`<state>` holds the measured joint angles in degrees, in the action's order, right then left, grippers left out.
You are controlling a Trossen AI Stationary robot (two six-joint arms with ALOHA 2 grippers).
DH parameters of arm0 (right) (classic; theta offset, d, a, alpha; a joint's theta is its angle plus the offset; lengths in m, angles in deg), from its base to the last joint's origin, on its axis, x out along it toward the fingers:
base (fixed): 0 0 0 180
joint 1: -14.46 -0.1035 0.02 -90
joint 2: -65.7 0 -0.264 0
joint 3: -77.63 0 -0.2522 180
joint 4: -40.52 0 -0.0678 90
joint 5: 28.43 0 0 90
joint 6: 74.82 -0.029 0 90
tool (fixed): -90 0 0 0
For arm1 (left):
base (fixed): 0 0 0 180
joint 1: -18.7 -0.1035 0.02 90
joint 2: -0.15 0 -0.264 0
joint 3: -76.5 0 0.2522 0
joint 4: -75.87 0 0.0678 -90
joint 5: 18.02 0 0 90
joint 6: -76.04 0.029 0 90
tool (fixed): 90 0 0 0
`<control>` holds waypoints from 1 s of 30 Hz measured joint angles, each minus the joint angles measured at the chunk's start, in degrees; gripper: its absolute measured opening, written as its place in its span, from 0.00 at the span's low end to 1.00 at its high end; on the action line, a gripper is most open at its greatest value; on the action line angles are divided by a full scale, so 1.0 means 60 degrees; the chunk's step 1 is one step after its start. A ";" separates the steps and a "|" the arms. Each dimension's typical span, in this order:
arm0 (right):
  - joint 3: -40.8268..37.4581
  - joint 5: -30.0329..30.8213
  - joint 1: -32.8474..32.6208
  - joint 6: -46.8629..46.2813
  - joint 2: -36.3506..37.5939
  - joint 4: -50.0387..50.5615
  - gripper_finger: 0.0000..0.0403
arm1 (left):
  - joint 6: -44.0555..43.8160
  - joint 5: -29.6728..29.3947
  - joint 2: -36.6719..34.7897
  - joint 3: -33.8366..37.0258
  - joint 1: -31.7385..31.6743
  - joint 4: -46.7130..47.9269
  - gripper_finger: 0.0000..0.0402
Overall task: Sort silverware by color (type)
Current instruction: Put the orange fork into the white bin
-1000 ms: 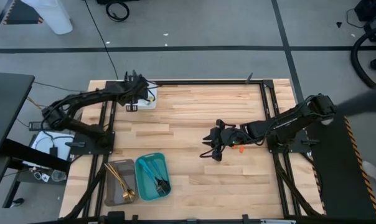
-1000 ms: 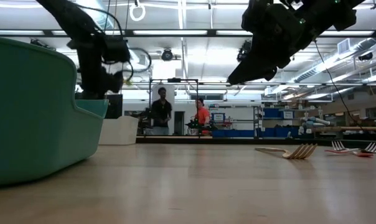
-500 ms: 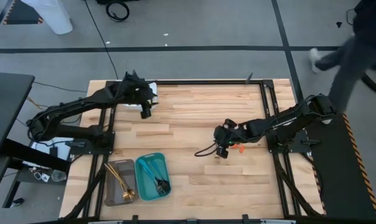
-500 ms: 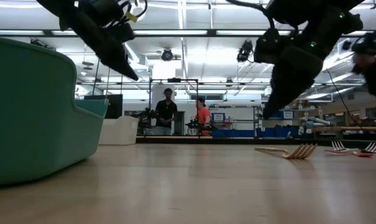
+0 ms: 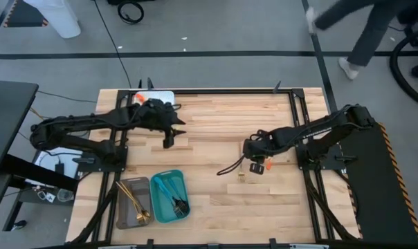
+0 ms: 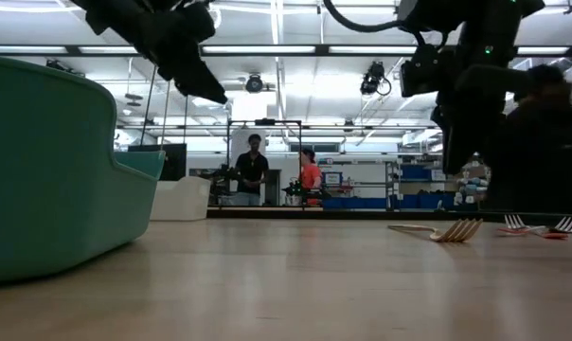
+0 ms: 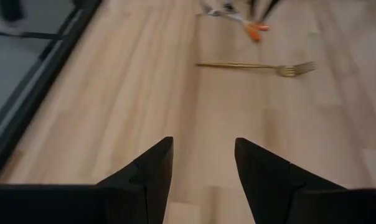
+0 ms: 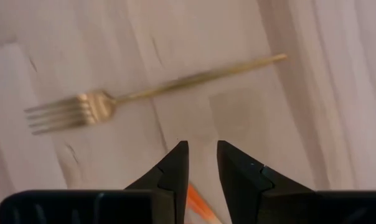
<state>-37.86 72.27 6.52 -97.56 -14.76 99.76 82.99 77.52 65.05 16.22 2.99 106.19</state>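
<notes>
Gold fork [image 8: 144, 93], slim, four-tined, lies flat on the wooden table [image 8: 70, 43].

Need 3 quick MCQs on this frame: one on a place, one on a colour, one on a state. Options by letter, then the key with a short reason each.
1. Where does the gold fork lie?
A. in the teal tray
B. on the bare table
C. in the right gripper's fingers

2. What colour is the tray that holds the gold pieces?
A. grey
B. white
C. orange

3. How do the left gripper's fingers stand?
A. shut on a fork
B. shut, empty
C. open, empty

Key: 1 B, it lies flat on the wood ahead of the right gripper. 2 A, the grey tray sits beside the teal tray. 3 C, the left wrist view shows bare wood between the spread fingers.
</notes>
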 joint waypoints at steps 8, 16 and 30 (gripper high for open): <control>0.0098 -0.0630 0.0788 0.0312 0.0000 0.1062 0.36 | -0.1120 -0.0028 -0.0003 0.0000 0.1342 -0.1358 0.45; 0.0094 -0.1049 0.1103 0.0364 0.0000 0.3018 0.44 | -0.1560 -0.0078 -0.0003 0.0000 0.2355 -0.1798 0.45; -0.0575 -0.1087 0.1200 0.1288 0.0000 0.2416 0.40 | -0.1549 -0.0498 -0.0003 0.0000 0.2996 -0.2245 0.45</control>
<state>-41.31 65.75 13.72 -89.83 -14.76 114.26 73.69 74.53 65.03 16.22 20.97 92.72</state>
